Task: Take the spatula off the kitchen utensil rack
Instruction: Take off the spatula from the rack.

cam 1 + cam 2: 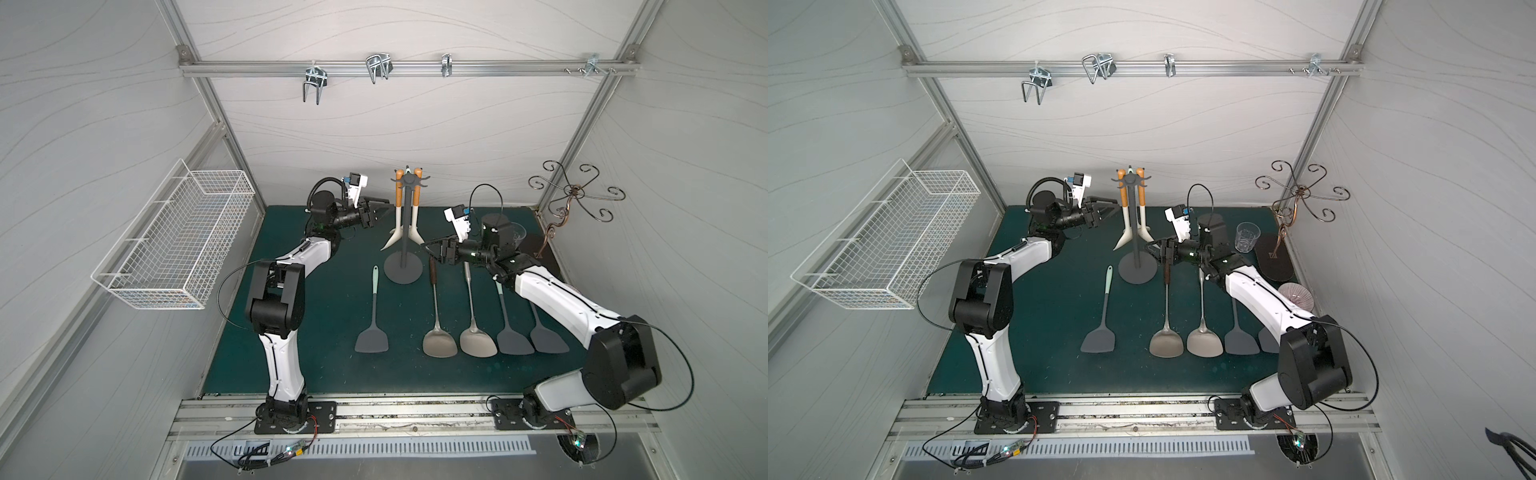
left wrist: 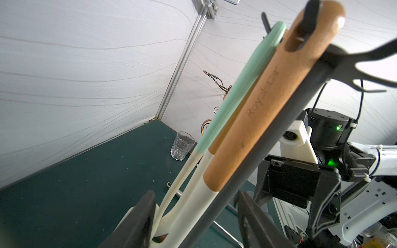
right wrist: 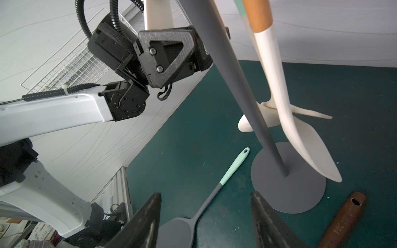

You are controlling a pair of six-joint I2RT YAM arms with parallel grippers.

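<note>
The kitchen utensil rack (image 1: 402, 232) is a dark grey pole on a round disc base (image 3: 300, 193), mid-mat in both top views, its base also (image 1: 1137, 269). Under its hook crown (image 2: 343, 55) hang two wooden-handled spatulas with cream blades (image 1: 399, 199) (image 2: 257, 111) and a mint-handled one (image 2: 236, 90). My left gripper (image 1: 384, 209) (image 2: 196, 194) is open at the rack's left. Its jaws point at the hanging spatulas but are still short of them. Right of the pole and lower down, my right gripper (image 1: 424, 246) (image 3: 206, 194) is open and holds nothing.
Several spatulas and steel turners lie on the green mat in front of the rack, such as a grey spatula (image 1: 372, 311) and a turner (image 1: 438, 340). A white wire basket (image 1: 174, 237) hangs left. A copper scrolled stand (image 1: 575, 193) and a glass (image 1: 1246, 237) stand at the back right.
</note>
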